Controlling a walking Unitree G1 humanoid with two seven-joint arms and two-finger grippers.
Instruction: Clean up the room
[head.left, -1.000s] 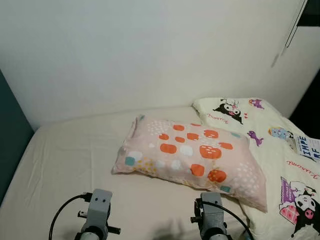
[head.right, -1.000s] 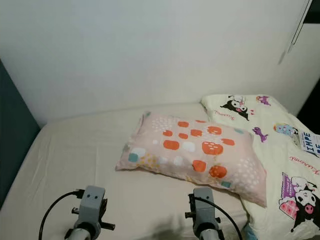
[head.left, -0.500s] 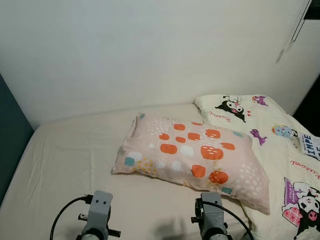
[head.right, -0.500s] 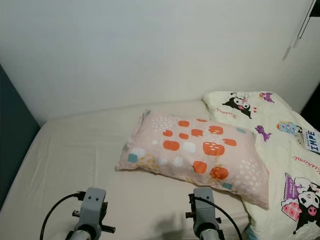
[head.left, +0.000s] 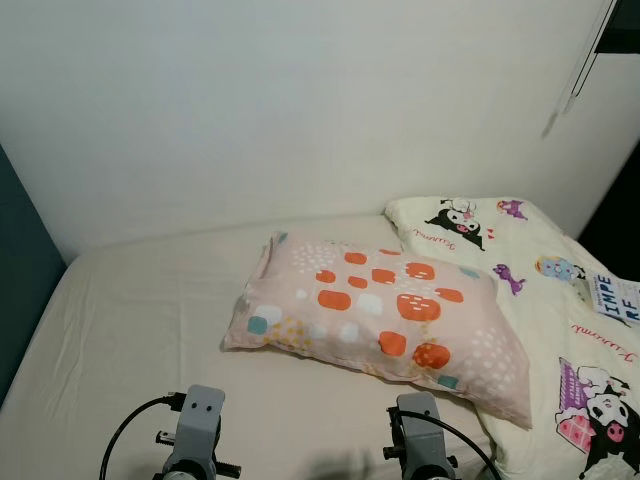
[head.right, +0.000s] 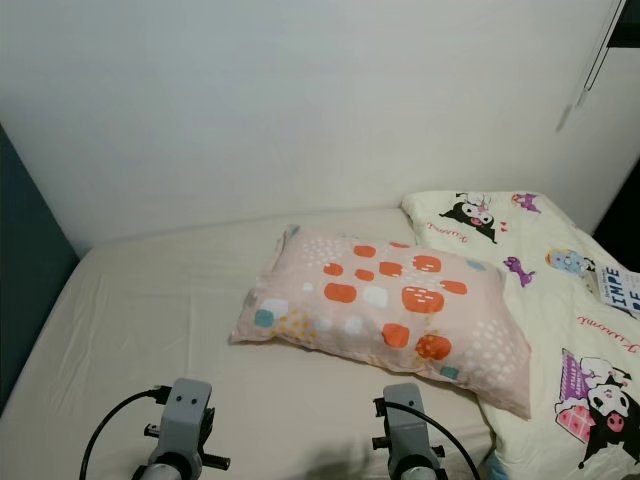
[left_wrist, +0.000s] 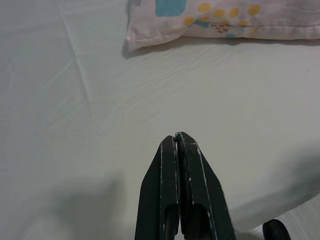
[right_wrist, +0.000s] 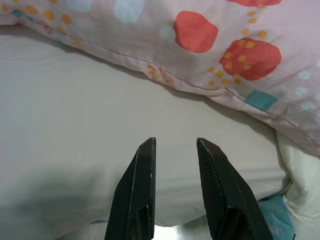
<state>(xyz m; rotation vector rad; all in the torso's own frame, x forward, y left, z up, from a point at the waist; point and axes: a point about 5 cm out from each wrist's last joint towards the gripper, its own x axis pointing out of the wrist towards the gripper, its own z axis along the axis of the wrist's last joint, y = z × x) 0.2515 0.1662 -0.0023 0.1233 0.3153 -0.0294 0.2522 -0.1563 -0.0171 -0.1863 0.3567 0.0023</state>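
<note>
Pale pink, soft rectangular pillow (head.left: 375, 323) printed with orange, white and teal blotches and small yellow dots lies flat on a cream-sheeted bed (head.left: 130, 320), its long side slanting away from the white wall (head.left: 280, 110) behind it. Just beside the pillow, on its far-right side, spreads a cream quilt with black-and-white cartoon characters (head.left: 560, 330); the pillow's right end touches or overlaps it. A dark teal panel (head.left: 18, 270) borders the bed on the side opposite the quilt.

Both silver arms sit low, nearer the robot than the pillow. The left wrist view shows the left gripper (left_wrist: 177, 137) with its fingers pressed together over bare sheet, the pillow's corner beyond. The right wrist view shows the right gripper (right_wrist: 174, 145) with fingers narrowly parted, empty, just short of the pillow's seamed edge; it also reveals a scrap of teal fabric (right_wrist: 272, 215) under the mattress edge.

Compared with a second ago, the pillow and quilt lie as before; both arms sit slightly lower in the head views.
</note>
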